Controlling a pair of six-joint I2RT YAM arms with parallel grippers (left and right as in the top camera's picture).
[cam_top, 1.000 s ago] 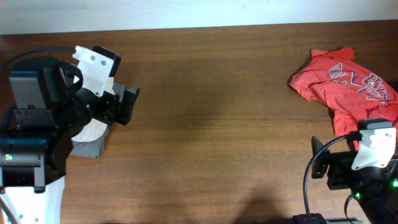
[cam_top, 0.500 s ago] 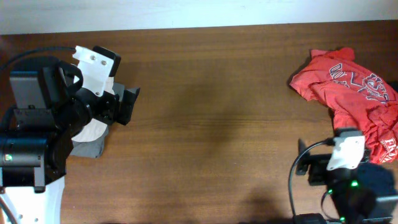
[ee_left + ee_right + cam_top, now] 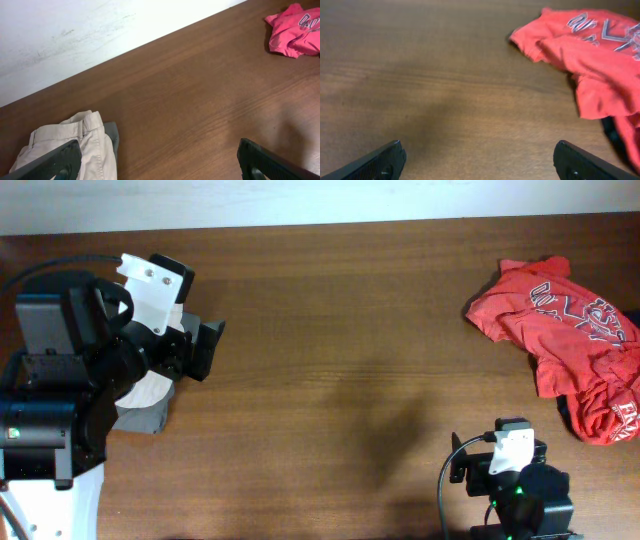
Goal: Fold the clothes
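Note:
The pale beige shorts (image 3: 65, 145) lie folded at the bottom left of the left wrist view, on top of a darker grey garment (image 3: 113, 136). From overhead only a pale patch of the shorts (image 3: 150, 391) shows under my left arm. My left gripper (image 3: 160, 167) is open and empty, with its left finger over the shorts; overhead it (image 3: 205, 346) is at the far left. My right gripper (image 3: 482, 162) is open and empty over bare wood; overhead it (image 3: 468, 470) is at the front right.
A crumpled red T-shirt (image 3: 560, 330) with white lettering lies at the right edge, also seen in the right wrist view (image 3: 590, 55) and the left wrist view (image 3: 295, 30). A dark item (image 3: 616, 134) peeks from under it. A white wall (image 3: 75, 30) borders the table's far edge.
My right arm has moved left and toward the table's front edge, away from the red T-shirt. The left arm and the clothes have not moved.

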